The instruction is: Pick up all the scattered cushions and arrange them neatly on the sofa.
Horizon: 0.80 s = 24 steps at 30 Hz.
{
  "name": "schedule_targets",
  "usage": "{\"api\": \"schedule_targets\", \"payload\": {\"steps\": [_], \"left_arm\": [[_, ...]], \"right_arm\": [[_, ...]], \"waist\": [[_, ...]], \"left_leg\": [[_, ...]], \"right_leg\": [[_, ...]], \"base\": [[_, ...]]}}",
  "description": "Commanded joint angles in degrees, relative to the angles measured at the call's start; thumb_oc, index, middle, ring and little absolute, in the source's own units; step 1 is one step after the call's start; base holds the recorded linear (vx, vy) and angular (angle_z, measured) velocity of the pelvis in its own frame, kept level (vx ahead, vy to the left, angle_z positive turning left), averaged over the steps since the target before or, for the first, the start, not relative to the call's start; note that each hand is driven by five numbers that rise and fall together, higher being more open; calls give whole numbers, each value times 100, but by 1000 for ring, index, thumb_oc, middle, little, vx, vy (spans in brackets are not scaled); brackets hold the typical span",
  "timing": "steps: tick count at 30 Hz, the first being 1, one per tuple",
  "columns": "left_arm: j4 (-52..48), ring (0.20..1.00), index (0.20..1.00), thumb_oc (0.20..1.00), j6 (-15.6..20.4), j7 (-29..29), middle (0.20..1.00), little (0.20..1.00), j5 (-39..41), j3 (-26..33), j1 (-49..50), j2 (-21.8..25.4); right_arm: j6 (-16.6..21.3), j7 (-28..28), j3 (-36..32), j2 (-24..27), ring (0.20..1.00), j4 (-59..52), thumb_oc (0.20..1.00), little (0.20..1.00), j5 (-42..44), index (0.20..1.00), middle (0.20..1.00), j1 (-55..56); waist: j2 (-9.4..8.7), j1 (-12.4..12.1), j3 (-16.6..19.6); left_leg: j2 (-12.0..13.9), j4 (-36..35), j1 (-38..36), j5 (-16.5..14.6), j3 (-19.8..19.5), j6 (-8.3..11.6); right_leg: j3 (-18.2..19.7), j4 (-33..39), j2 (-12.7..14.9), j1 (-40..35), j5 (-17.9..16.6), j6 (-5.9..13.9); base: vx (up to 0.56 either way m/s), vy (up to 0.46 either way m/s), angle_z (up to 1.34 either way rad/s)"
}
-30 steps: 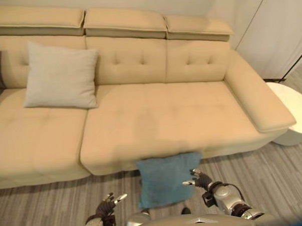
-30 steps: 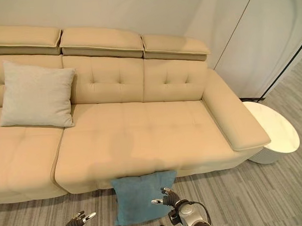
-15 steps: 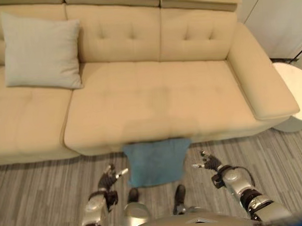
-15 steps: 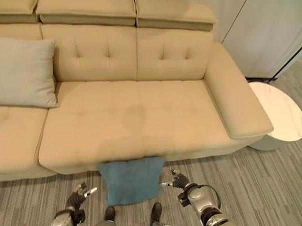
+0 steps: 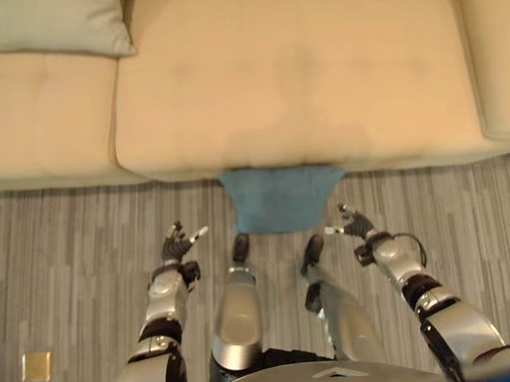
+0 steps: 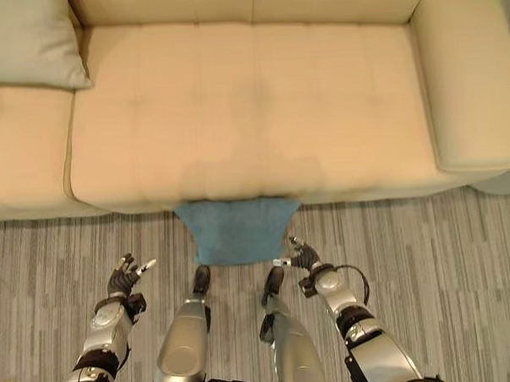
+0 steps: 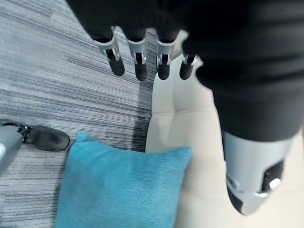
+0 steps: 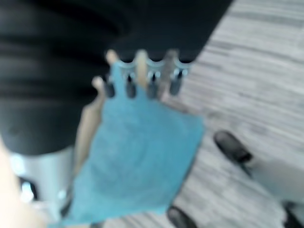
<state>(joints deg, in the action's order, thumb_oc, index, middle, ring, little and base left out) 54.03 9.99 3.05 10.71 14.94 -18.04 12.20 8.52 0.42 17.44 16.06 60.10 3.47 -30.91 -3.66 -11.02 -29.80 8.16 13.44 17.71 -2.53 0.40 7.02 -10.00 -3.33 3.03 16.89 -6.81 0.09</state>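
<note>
— What's nearest?

— Both hands, fingers spread and holding nothing: the left hand [image 5: 179, 245] at 7 o'clock, the right hand [image 5: 355, 226] at 5 o'clock, over the grey striped floor [image 5: 63, 250].

— And the cushion?

— The blue cushion [image 5: 281, 198] stands on the floor between the hands, leaning against the front edge of the beige sofa [image 5: 292, 79] — untouched. A pale grey cushion [image 5: 53, 24] rests on the seat at 11 o'clock.

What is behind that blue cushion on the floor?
The sofa's front edge: the blue cushion leans against it on the striped floor. Whatever lies under the sofa is hidden.
</note>
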Motion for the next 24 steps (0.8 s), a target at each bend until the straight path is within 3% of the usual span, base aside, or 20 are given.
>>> {"api": "schedule_targets", "payload": {"steps": [1, 6, 12, 14, 24], "left_arm": [[-1, 1000, 1000, 1000, 39, 242, 1000, 1000, 59, -83, 46, 261], [-171, 1000, 1000, 1000, -3, 298, 1000, 1000, 23, -112, -261, 408], [-277, 1000, 1000, 1000, -43, 415, 1000, 1000, 99, -81, -605, 627], [-175, 1000, 1000, 1000, -81, 465, 1000, 1000, 97, -162, -1009, 727], [-132, 1000, 1000, 1000, -224, 481, 1000, 1000, 119, -694, -2306, 1136]], "right_arm": [[192, -406, 4, 435, 1000, -591, 1000, 1000, 174, 1000, 1000, -386], [159, -914, -189, 870, 1000, -591, 1000, 1000, 144, 1000, 1000, -1149], [292, -983, -174, 1165, 1000, -444, 1000, 1000, 269, 1000, 1000, -1669], [315, -1057, -87, 1304, 1000, -340, 1000, 1000, 302, 1000, 1000, -1973], [217, -842, 516, 1492, 1000, 214, 1000, 1000, 517, 1000, 1000, -3033]], "waist": [[40, 182, 1], [165, 495, 1], [280, 614, 1], [318, 718, 1], [291, 754, 1]], "left_leg": [[149, 402, 691, 1030, -403, 313], [166, 944, 1677, 1025, -668, 355], [120, 1347, 2493, 929, -943, 362], [40, 1412, 2801, 914, -1085, 407], [-143, 1596, 3729, 869, -1651, 648]], "right_leg": [[340, -762, 763, 310, -255, 404], [417, -1059, 788, 1039, -278, 413], [452, -1360, 769, 1723, -265, 441], [644, -1532, 768, 2115, -257, 476], [1061, -2001, 769, 3220, -356, 751]], "base": [[-106, 22, 20], [-68, 43, 6], [-18, 16, -1], [-6, 47, 15], [0, 20, 8]]}}
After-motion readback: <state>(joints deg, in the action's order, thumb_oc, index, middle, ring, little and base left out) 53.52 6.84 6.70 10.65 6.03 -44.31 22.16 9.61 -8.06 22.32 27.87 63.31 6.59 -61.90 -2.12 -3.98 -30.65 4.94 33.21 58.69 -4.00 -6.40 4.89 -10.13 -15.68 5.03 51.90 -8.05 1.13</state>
